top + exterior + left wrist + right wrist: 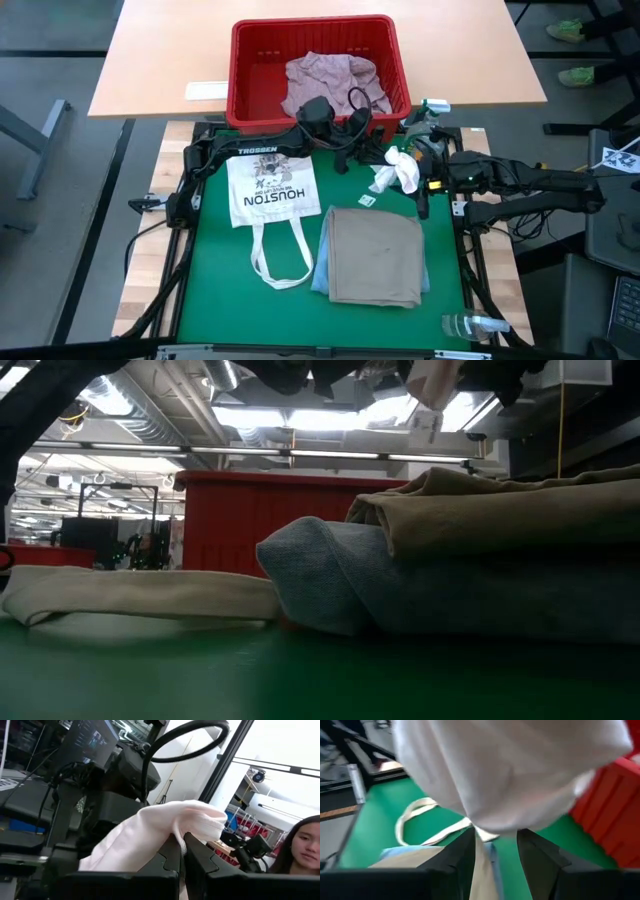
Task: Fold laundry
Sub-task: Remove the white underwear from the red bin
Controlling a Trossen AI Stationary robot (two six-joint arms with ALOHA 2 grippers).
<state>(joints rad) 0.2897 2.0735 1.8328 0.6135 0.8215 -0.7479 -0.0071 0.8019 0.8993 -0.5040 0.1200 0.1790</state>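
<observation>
From above, the green mat [210, 300] fills the lower centre of the frame, with a folded tan cloth [376, 256] lying on a blue garment [320, 282] at lower centre-right and a cream tote bag [271, 194] printed HOUSTON just left of it. A red basket [245, 70] at upper centre holds a pink-mauve shirt [325, 80]. Just right of centre both arms meet over a small white garment [398, 170]: the left gripper [385, 152] reaches in from the upper left, the right gripper [418, 175] from the right edge. The table-level camera shows the tan cloth [500, 500] stacked on the blue garment [330, 575] at right, the tote [130, 595] lying flat at left, the basket wall [230, 520] behind, and a scrap of the white garment [432, 385] hanging at the top edge. The left wrist camera has the left gripper's fingers [167, 860] clenched on a bunched fold of the white garment [150, 837]; a person is at the lower right edge. The right wrist camera shows the right gripper's fingers [457, 855] parted, the white garment [510, 775] sagging just over the gap, and I cannot tell whether they pinch it. The risk I see: the cloth is wadded, so pulling the arms apart could slip it from the right side, or drag it across the finished stack below.
</observation>
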